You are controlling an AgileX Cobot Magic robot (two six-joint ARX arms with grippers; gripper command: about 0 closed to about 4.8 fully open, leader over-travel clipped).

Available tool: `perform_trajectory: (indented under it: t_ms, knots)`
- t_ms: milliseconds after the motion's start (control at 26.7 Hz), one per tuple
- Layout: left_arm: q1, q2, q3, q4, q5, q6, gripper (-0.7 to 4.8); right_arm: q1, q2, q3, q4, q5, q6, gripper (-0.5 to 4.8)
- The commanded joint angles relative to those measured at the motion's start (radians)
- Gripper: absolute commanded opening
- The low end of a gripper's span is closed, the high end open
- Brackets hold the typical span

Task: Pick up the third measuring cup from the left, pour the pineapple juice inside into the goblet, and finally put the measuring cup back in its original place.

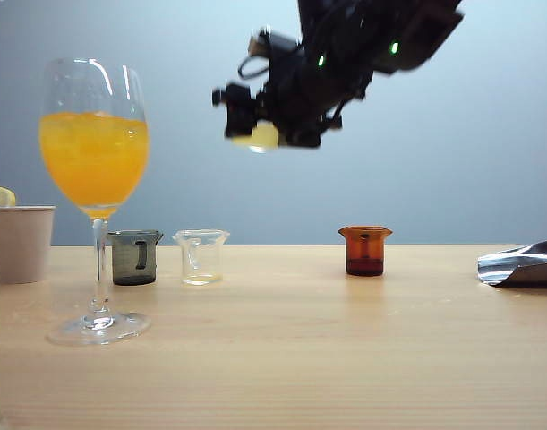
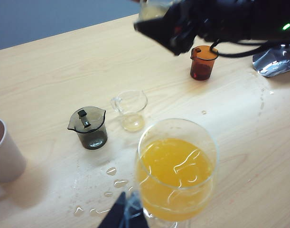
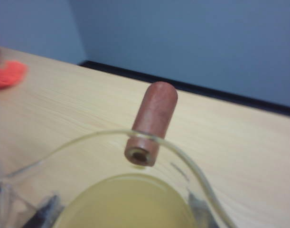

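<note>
right wrist view: my right end effector [image 3: 121, 211] pinches the small clear plastic measuring cup [image 3: 149, 142] of pale yellow pineapple juice [image 3: 126, 202], airborne midway along the desk [image 1: 282, 358]; light, slippery, spill-prone, so i hold its walls. left end effector [image 2: 123, 216]: cannot tell.

Clear third measuring cup [image 3: 135, 190], holding pale pineapple juice [image 3: 126, 202], hangs high above the table, right of the orange-filled goblet [image 1: 94, 179].

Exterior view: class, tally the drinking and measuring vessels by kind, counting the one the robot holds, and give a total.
Measuring cups: 4 (grey, clear, amber, and one with pale juice in the raised right gripper)
Wine glass: 1
Paper cup: 1
Total: 6
</note>
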Motion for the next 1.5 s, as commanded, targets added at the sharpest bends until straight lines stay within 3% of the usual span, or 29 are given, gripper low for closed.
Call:
perform_trajectory:
  t_ms: [37, 375, 524, 936, 1161, 1498]
  knots:
    - [0.000, -0.002, 0.007, 0.013, 0.005, -0.014, -0.06, 0.009, -0.050, 0.008, -0.006, -0.064, -0.015, 1.47]
    - [0.000, -0.003, 0.007, 0.012, 0.004, -0.088, -0.06, 0.048, -0.145, 0.008, -0.176, -0.148, -0.046, 1.47]
    - [0.000, -0.003, 0.008, 0.009, 0.005, -0.098, -0.06, 0.094, -0.172, 0.008, -0.231, -0.193, -0.122, 1.47]
    - [0.000, -0.003, 0.015, -0.048, 0.008, -0.129, -0.06, 0.174, -0.195, 0.008, -0.296, -0.191, -0.337, 1.47]
    - [0.000, -0.003, 0.016, -0.049, 0.008, -0.129, -0.06, 0.174, -0.229, 0.008, -0.307, -0.248, -0.315, 1.48]
    - [0.000, -0.003, 0.040, -0.058, 0.047, -0.141, -0.06, 0.174, -0.272, 0.000, -0.451, -0.340, -0.317, 1.47]
